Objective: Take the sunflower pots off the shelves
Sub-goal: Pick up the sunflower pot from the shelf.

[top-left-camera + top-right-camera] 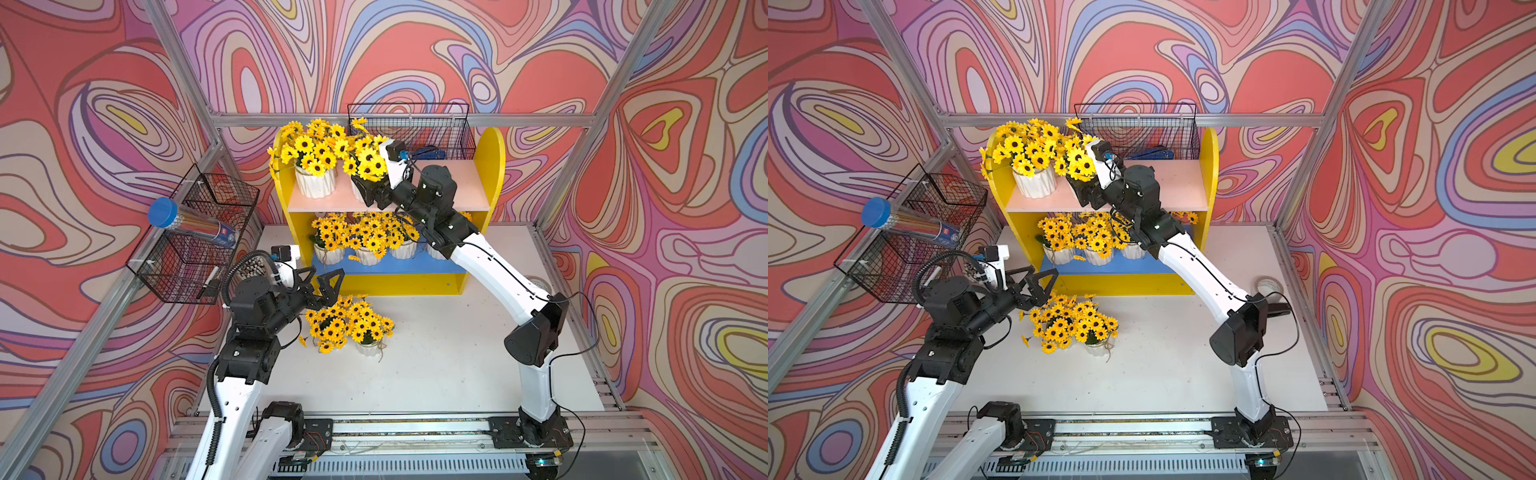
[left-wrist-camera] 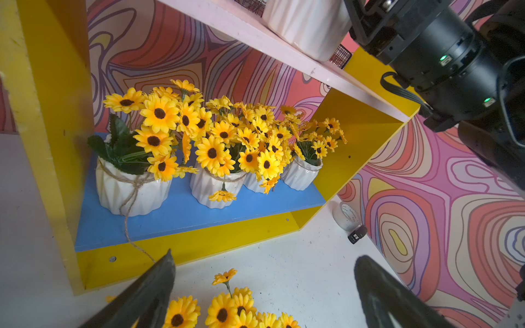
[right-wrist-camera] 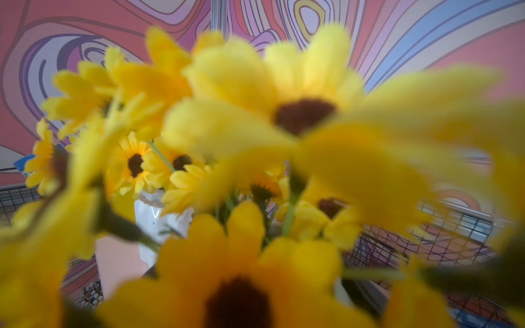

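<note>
on the pale pink upper board of the yellow shelves: two sunflower pots not yet off, one near the left end, the other between the wide-set jaws of the right gripper. cannot tell whether gripped or only bracketed, with blooms filling the right wrist view. down on the blue lower board: four more pots in a row, none lifted. off the shelves: a cluster on the white table, one white pot showing, perhaps a second under the blooms. judged about a quarter done. just above that cluster, left gripper spread fully and empty. tight spots: black wire basket close behind the upper pots, neighbouring blooms tangled together. plenty of bare table towards the front and right.
</note>
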`<state>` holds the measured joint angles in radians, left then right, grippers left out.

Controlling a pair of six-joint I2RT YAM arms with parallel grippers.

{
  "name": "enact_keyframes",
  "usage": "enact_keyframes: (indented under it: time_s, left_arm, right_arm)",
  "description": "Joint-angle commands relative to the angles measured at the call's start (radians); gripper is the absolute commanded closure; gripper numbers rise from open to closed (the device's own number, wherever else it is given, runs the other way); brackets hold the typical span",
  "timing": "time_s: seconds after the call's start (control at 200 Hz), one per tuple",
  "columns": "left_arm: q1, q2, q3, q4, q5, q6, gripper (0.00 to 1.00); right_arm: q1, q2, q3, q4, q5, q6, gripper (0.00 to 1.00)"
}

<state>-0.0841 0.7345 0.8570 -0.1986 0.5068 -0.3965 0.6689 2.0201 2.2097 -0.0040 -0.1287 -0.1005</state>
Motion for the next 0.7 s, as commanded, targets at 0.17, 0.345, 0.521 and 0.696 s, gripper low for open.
enact_keyframes:
  time_s: [0.17, 0.345, 0.521, 0.696]
  left_arm:
    - [0.007, -0.004, -0.007, 0.034, 0.022, -0.007, 0.0]
    - [0.007, -0.006, -0.008, 0.036, 0.023, -0.008, 0.0]
    - [0.007, -0.003, -0.01, 0.039, 0.027, -0.011, 0.0]
    - [0.007, 0.0, -0.008, 0.039, 0.029, -0.01, 0.0]
  right_arm:
    - [-0.003, -0.096, -0.028, 0.053, 0.011, -0.01, 1.0]
    - [-0.003, -0.13, -0.055, 0.067, 0.02, -0.019, 1.0]
    - [-0.003, -0.16, -0.074, 0.078, 0.025, -0.025, 1.0]
    - [-0.003, -0.208, -0.122, 0.081, 0.018, -0.024, 1.0]
